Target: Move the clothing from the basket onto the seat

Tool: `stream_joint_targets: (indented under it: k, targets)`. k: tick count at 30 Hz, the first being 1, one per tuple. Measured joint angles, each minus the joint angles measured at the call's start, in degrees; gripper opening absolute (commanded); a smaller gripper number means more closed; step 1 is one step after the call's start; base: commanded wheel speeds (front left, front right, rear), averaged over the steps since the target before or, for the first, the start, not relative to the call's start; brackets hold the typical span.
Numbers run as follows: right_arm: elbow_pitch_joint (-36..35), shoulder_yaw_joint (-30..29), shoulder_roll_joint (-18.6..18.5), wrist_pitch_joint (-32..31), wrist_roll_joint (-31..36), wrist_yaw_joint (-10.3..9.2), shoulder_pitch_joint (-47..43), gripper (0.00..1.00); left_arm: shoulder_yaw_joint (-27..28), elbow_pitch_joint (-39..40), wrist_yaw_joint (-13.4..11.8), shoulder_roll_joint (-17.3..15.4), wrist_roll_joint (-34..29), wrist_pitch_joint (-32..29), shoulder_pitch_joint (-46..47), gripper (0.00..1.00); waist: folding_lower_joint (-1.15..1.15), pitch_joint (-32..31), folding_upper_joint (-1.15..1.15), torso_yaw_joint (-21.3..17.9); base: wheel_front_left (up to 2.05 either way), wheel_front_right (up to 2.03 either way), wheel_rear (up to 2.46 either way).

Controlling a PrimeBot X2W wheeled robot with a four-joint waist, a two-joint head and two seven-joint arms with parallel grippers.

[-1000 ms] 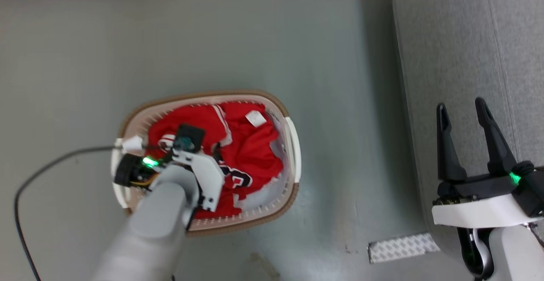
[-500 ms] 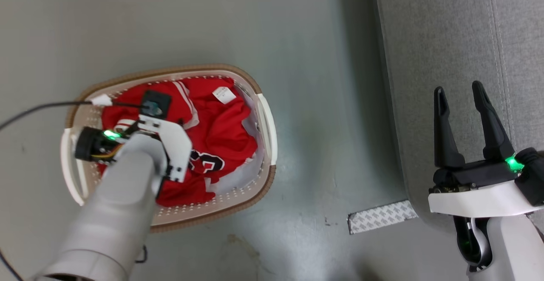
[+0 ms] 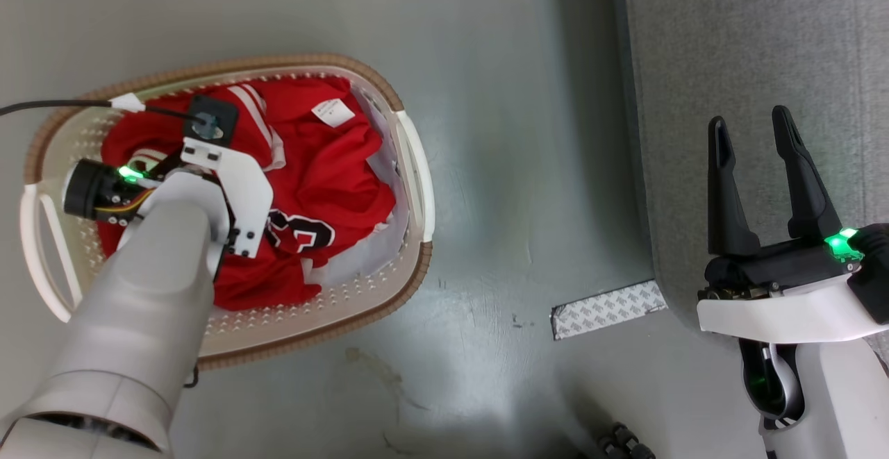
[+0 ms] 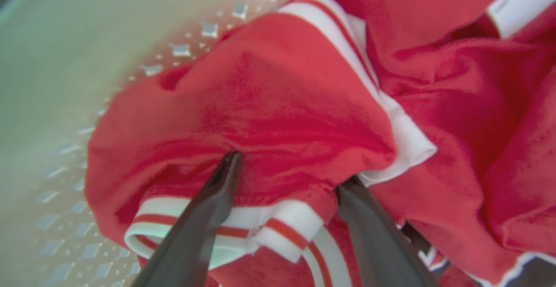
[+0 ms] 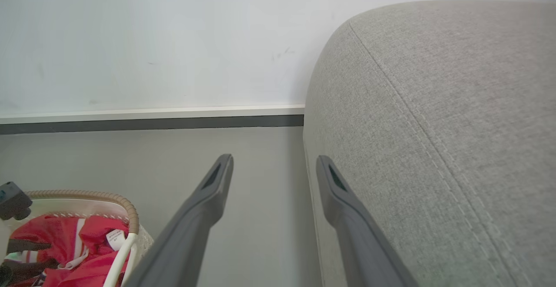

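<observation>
The left arm [image 3: 153, 292] hides part of the clothing [image 3: 333, 167] and basket [image 3: 415, 167]. The seat [image 3: 750, 63] runs off the top edge. The tag [image 3: 332, 112] has words too tiny to read.

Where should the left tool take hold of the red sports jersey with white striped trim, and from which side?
Probably the raised fold of the red sports jersey, next to its white striped hem, from straight above. It stands up from the heap in the white perforated plastic basket, and the open left tool straddles it.
</observation>
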State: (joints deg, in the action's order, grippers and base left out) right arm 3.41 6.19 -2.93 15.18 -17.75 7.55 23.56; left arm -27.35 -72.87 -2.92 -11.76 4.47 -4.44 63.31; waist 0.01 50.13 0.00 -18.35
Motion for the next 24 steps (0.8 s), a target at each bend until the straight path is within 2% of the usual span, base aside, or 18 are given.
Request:
stream_joint_targets:
  k: [6, 7, 8, 16, 24]
  targets:
    - [-0.7, -0.4, 0.0, 0.0, -0.1, 0.0, 0.7, 1.0, -1.0, -0.2, 0.9, 0.1, 0.0, -0.5, 1.4, 0.99, 0.0, 2.7, 0.0, -0.2, 0.0, 0.0, 0.0]
    - [-0.8, -0.5, 0.0, 0.0, -0.1, 0.0, 0.9, 1.0, -1.1, -0.2, 0.9, 0.1, 0.0, -0.5, 1.5, 0.45, 0.0, 3.1, 0.0, -0.1, 0.0, 0.0, 0.0]
    - [-0.8, -0.7, 0.0, 0.0, -0.1, 0.0, 1.0, 1.0, -1.3, -0.2, 0.9, 0.2, 0.0, -0.4, 1.6, 0.0, 0.0, 3.3, 0.0, 0.0, 0.0, 0.0, 0.0]
    - [-0.1, -2.5, 0.0, 0.0, 0.7, 0.0, 1.1, 1.0, -1.9, -0.3, 1.9, 3.1, 0.7, 3.2, 0.9, 0.0, 0.0, 1.6, 0.0, 1.9, 0.0, 0.0, 0.0]
    - [2.1, -3.3, 0.1, 0.0, 2.8, 0.0, -1.7, 1.0, -1.2, -0.3, 4.0, 5.9, 3.7, 9.6, -5.4, 0.0, -0.01, -6.4, 0.0, 4.2, 0.0, 0.0, 0.0]
